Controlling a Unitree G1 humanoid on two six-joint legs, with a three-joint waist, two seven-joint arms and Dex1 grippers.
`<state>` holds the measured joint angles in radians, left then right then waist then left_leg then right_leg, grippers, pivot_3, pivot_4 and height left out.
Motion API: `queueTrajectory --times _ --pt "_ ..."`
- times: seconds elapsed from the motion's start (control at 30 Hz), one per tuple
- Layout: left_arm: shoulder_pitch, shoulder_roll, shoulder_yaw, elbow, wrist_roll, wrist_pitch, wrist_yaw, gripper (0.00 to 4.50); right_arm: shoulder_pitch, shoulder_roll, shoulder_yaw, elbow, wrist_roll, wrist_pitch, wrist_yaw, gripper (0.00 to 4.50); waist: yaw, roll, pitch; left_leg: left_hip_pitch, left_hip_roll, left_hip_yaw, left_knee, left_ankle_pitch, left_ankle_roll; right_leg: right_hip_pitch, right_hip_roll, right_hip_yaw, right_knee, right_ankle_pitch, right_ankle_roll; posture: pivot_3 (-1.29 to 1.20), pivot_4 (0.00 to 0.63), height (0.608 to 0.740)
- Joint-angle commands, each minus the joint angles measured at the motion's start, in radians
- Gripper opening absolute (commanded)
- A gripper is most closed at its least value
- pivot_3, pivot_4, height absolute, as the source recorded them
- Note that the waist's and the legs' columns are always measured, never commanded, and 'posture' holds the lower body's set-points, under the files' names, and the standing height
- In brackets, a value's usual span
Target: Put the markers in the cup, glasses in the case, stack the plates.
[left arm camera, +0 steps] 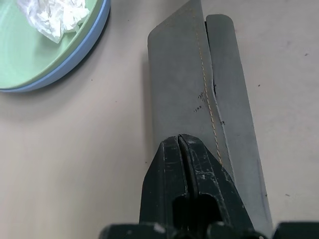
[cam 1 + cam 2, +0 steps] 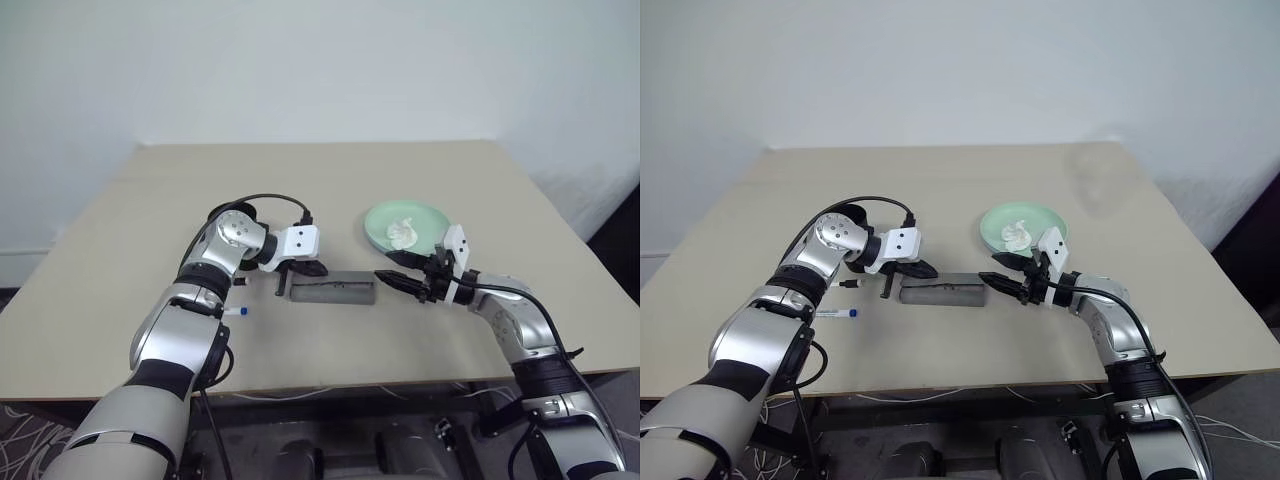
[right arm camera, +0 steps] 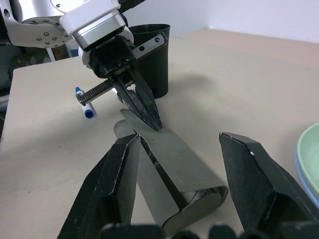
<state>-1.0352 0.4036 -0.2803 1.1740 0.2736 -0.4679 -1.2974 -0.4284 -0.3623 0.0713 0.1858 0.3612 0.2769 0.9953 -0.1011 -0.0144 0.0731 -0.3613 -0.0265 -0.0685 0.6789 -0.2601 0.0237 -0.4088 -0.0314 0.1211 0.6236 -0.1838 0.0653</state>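
Right now the grey case lies mid-table, between both grippers. Left gripper has its fingers pressed together, tips down on the case's flap at the near-cup end, nothing pinched that I can see. Right gripper stands apart, one finger each side of the case's open end, not squeezing. Case looks light and leather-smooth, w/ a fairly stiff flap; prob. slides easily on the smooth table, so I'd hold the body by its long sides, not the flap. Can't tell if the glasses are inside.

Plates look stacked already: mint green plate on the blue one, crumpled tissue on top, just beyond the right gripper. Black cup sits behind the left gripper; blue-capped marker lies beside it on the table. Plenty of bare room toward the far edge; cup and plates crowd the case's ends.
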Motion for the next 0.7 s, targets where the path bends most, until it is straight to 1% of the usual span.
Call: queueTrajectory --times 0.03,0.23,0.37,0.5,0.7 --pt "0.033 0.023 -0.043 -0.023 0.030 -0.018 -0.030 0.03 -0.031 0.009 -0.009 -0.010 0.014 -0.011 0.006 2.75 -0.001 0.000 0.000 0.000 0.000 0.000 0.000 0.000 0.000 0.000 0.000 0.000 0.000 0.000 0.000 0.00 0.000 0.737" --pt "0.100 0.050 -0.114 -0.073 0.071 -0.064 -0.044 0.03 -0.036 0.017 -0.009 0.000 0.010 -0.015 0.010 2.75 -0.002 0.000 -0.003 0.002 0.001 0.001 -0.001 0.000 0.000 0.000 0.000 0.000 0.000 0.000 0.000 0.00 0.000 0.737" --pt "0.130 0.056 -0.119 -0.111 0.049 -0.073 -0.066 0.03 -0.036 0.020 -0.007 0.010 0.007 -0.021 0.012 2.75 -0.003 0.002 -0.009 0.002 0.001 0.001 -0.003 -0.001 0.001 0.000 0.000 0.000 0.000 0.000 0.000 0.00 0.000 0.737" --pt "0.116 0.047 -0.107 -0.102 0.056 -0.091 0.024 0.03 -0.036 0.022 -0.006 0.010 0.006 -0.022 0.012 2.75 -0.004 0.001 -0.016 0.003 0.001 0.001 -0.003 -0.001 0.001 0.000 0.000 0.000 -0.001 0.000 0.000 0.00 0.000 0.737" --pt "0.039 0.012 -0.044 -0.054 0.012 -0.062 0.153 0.03 -0.036 0.023 -0.006 0.011 0.004 -0.023 0.011 2.75 0.002 0.001 -0.017 0.002 0.001 0.001 0.000 -0.001 0.001 0.001 0.000 0.000 0.000 0.000 0.000 0.00 0.000 0.737"
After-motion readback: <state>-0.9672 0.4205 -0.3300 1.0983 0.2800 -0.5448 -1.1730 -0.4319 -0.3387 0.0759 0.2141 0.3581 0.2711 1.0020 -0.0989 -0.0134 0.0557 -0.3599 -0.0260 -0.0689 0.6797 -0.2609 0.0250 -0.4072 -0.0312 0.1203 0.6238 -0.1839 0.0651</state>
